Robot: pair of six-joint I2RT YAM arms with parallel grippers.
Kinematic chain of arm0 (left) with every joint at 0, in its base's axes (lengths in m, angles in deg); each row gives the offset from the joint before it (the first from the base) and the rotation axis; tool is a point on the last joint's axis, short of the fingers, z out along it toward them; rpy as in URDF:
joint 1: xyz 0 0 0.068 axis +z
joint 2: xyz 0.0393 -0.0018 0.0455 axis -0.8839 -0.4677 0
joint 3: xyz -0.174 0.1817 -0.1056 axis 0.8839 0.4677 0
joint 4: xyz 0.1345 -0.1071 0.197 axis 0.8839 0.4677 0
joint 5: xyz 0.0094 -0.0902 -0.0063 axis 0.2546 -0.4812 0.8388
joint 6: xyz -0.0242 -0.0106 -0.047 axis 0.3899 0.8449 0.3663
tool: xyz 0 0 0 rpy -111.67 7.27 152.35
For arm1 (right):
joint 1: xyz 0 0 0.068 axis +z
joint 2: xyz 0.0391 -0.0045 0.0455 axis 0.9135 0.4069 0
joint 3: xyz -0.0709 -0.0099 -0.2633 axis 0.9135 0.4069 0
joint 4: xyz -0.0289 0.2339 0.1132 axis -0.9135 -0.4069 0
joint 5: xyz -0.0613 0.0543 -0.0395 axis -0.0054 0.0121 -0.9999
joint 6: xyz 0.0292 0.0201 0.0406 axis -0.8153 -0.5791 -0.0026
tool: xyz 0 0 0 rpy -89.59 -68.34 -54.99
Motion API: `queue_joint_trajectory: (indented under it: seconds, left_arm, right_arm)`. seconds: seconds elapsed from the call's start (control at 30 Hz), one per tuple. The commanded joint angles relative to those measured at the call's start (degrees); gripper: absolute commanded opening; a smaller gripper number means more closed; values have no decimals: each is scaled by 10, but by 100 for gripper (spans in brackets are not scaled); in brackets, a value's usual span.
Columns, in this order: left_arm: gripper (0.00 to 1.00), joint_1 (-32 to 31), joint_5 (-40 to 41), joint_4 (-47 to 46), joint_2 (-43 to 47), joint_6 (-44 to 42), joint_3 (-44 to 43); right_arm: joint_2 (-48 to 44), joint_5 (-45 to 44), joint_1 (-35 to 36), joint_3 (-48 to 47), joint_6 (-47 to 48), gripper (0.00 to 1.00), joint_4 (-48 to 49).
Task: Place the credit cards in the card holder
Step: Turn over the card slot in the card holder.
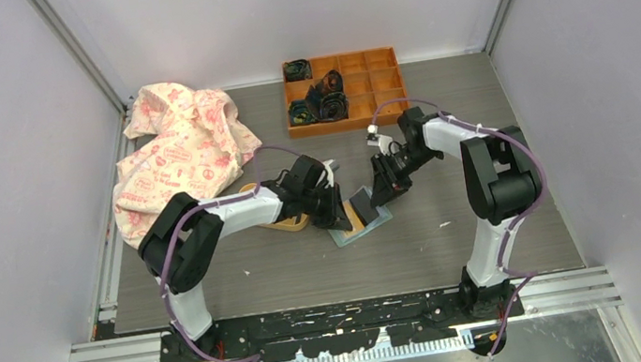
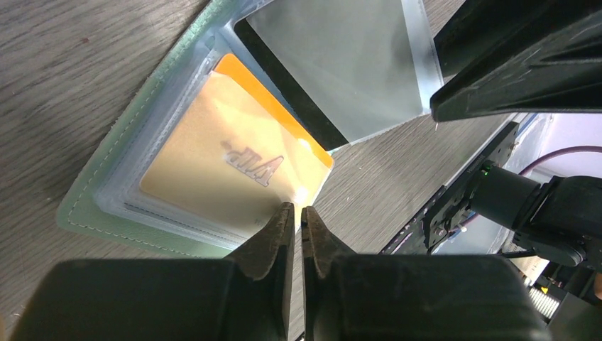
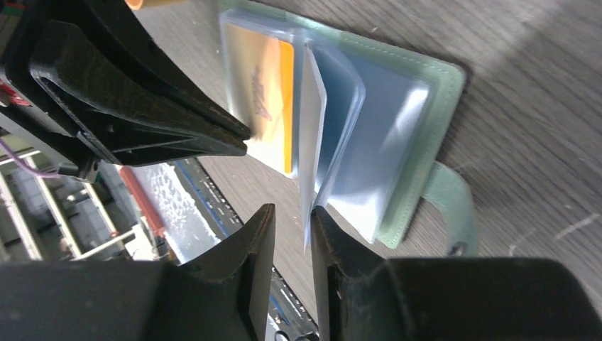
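The mint-green card holder lies open on the table between both arms. An orange credit card marked VIP sits part way in a clear sleeve. My left gripper is shut, and its tips touch that card's edge. A whitish-grey card with a dark stripe stands raised in another sleeve. That sleeve's edge leans on one finger of my right gripper. The right gripper is open by a narrow gap.
An orange compartment tray with dark items stands at the back. A pink-patterned cloth lies at the back left. A yellow-orange dish sits under the left arm. The holder's strap with a snap points to the right.
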Motion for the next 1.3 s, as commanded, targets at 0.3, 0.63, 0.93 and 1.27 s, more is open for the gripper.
queue_joint_trajectory:
  seconds: [0.3, 0.63, 0.93, 1.27]
  left_arm:
    - [15, 10, 0, -37, 29, 9, 13]
    - [20, 23, -10, -95, 49, 34, 48]
    - [22, 31, -13, -117, 51, 47, 59]
    - [22, 34, -14, -121, 41, 50, 58]
  right_arm:
    - [34, 114, 0, -16, -10, 31, -16]
    - [47, 162, 1, -14, -12, 33, -17]
    - [60, 179, 13, -14, -13, 33, -17]
    - [63, 171, 24, -20, 1, 38, -27]
